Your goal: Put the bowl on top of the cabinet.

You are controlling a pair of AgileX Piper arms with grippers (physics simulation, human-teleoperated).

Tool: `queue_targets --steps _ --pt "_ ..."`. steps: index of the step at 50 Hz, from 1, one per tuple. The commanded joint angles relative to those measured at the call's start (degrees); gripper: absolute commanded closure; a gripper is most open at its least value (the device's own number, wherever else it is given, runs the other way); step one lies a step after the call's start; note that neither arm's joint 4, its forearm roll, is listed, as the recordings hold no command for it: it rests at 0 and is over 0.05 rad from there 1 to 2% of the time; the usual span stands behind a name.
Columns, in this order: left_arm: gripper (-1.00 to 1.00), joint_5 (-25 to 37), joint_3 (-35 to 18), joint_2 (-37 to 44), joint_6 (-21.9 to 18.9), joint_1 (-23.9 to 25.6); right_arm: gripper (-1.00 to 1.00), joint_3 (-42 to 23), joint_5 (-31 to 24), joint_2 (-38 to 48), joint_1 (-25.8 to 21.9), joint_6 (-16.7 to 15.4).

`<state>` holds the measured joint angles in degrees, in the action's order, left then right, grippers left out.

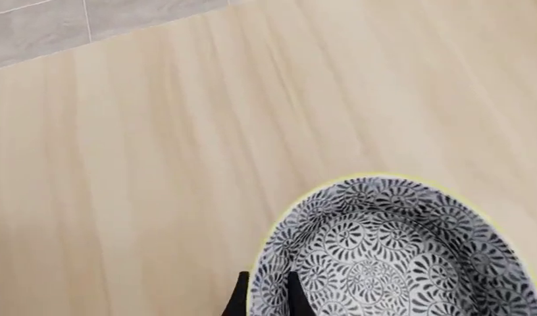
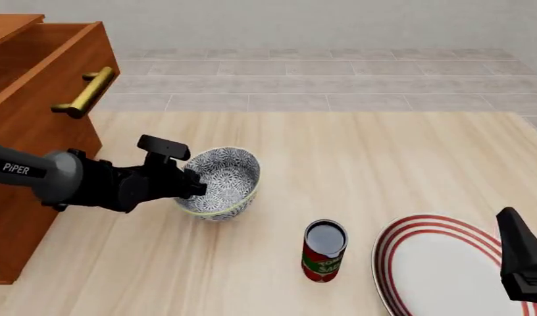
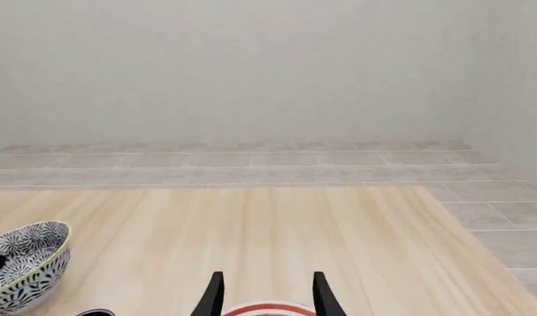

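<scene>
The light wooden table (image 2: pixel 383 164) carries everything, with grey tiled floor (image 2: pixel 321 79) beyond its far edge. At its left side stands the reddish-brown drawer cabinet (image 2: pixel 31 131), a brass-gold bar handle (image 2: pixel 86 92) on its front. The left arm (image 2: pixel 66 178), marked PIPER, reaches across in front of the cabinet toward the bowl. At the near right lies a white plate with red rings (image 2: pixel 435 263), and the right gripper (image 3: pixel 266 296) hangs above it, its two fingers apart with nothing between them. The floral bowl (image 2: pixel 220 181) sits left of centre, tilted, just right of the cabinet and not on top of it. The left gripper (image 1: pixel 266 293) has its fingers closed on the bowl's left rim, one inside and one outside the wall. A small red-labelled tin can (image 2: pixel 325 250) stands upright between bowl and plate.
</scene>
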<state>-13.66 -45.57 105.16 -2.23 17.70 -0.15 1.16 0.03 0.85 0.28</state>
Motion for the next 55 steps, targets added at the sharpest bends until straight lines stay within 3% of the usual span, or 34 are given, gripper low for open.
queue_targets --steps 1,15,34,55 --pt "1.0 -1.0 1.1 2.6 0.7 0.0 -1.0 0.0 0.0 0.0 0.1 -0.1" --pt "1.0 2.5 5.0 -7.5 2.3 3.1 -1.0 0.0 -0.3 0.0 0.0 -0.5" --pt "1.0 9.7 6.5 -18.8 4.6 7.9 -1.0 0.0 -0.7 0.1 -0.2 -1.1" --pt "1.0 18.8 10.2 -35.5 6.3 9.8 -1.0 0.0 -0.5 0.0 -0.1 -1.7"
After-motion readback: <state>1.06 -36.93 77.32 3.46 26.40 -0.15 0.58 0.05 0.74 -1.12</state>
